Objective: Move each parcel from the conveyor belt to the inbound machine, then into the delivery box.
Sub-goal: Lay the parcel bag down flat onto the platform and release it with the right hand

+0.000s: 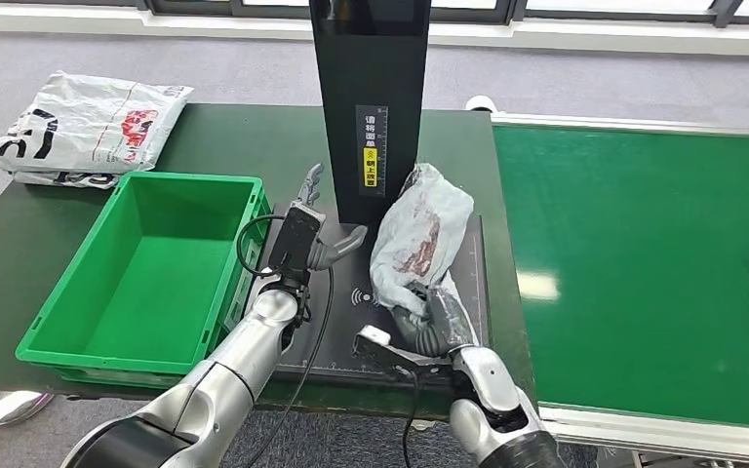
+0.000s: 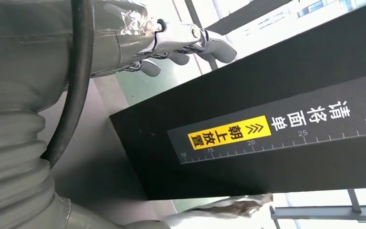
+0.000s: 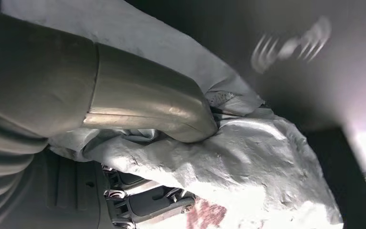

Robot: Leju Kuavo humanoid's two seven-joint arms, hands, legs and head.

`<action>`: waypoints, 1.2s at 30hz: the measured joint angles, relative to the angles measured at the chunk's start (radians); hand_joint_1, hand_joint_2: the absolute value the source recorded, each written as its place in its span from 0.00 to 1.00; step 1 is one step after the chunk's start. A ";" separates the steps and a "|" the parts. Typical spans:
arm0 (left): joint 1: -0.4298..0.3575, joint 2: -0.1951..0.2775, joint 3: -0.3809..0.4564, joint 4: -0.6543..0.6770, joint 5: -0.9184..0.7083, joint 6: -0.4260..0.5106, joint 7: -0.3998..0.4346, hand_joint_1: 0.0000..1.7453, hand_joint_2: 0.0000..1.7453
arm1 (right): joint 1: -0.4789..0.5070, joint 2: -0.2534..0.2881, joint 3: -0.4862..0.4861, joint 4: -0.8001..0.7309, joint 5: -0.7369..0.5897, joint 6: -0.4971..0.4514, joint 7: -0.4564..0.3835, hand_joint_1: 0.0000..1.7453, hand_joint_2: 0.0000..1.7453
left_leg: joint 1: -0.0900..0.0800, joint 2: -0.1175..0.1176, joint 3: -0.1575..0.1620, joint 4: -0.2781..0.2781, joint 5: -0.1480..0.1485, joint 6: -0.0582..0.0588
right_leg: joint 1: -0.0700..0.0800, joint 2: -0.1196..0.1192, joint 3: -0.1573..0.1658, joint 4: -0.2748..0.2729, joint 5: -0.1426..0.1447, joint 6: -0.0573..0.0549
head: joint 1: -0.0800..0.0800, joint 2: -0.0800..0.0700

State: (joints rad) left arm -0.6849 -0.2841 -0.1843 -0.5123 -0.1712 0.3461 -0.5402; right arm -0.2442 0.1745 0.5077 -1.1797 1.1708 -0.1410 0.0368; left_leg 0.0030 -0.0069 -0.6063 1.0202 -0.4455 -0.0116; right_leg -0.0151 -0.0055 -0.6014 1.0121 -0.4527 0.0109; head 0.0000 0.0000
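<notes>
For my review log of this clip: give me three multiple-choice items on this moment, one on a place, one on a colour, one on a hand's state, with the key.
1. Where is the parcel in the right hand?
A. In the bin
B. Over the black scan pad by the black column
C. On the conveyor belt

2. What colour is the empty bin?
A. Blue
B. Grey
C. Green

3. What is the left hand doing?
A. Holding nothing, fingers apart
B. Gripping a parcel
C. Pressing the bin's rim

Key: B, the head view shows the parcel above the pad; C, the bin's walls are green; A, the fingers are spread and empty.
</notes>
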 joint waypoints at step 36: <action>0.092 0.013 0.003 -0.189 -0.017 -0.027 -0.162 0.00 1.00 | 0.015 -0.048 -0.305 -0.104 -0.447 -0.421 -0.372 0.00 1.00 | 0.000 0.000 0.000 0.000 0.000 0.000 | 0.000 0.000 0.000 0.000 0.000 0.000 | 0.000 0.000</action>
State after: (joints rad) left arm -0.5928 -0.2712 -0.1815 -0.7009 -0.1879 0.3195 -0.7018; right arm -0.2295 0.1265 0.2029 -1.2842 0.7235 -0.5616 -0.3349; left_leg 0.0027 -0.0068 -0.6062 1.0204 -0.4456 -0.0114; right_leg -0.0152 -0.0055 -0.6015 1.0120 -0.4525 0.0108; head 0.0000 0.0000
